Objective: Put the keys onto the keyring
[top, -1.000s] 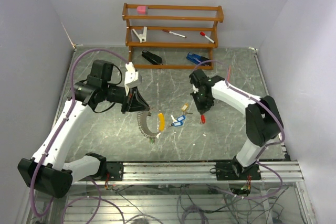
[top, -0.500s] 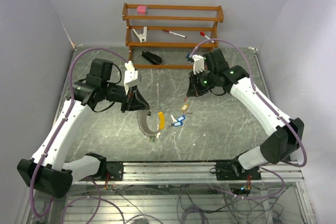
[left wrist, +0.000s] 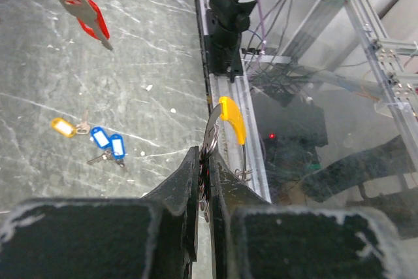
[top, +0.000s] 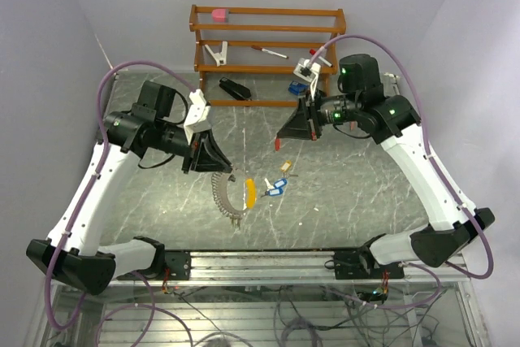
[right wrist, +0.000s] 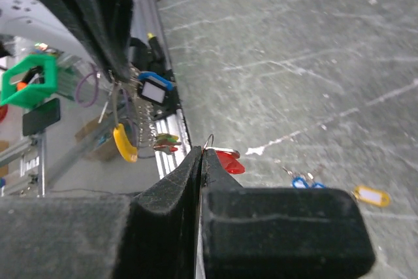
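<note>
Dark marbled table (top: 357, 193), blue-tagged keys (top: 275, 188), beige-tagged key (top: 286, 167)

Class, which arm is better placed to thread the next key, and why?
Right. The right pincer is shut on the red-tagged key, lifted off the table, while the left pincer is shut on the keyring.

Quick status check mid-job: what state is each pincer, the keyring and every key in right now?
Left pincer: shut on the keyring.
Right pincer: shut on the red-tag key.
Keyring: hanging from the left pincer, yellow tag strung on it.
Red-tag key: hanging in the air, not on the ring.
Blue-tag keys: lying loose on the table.
Beige-tag key: lying loose on the table.
</note>
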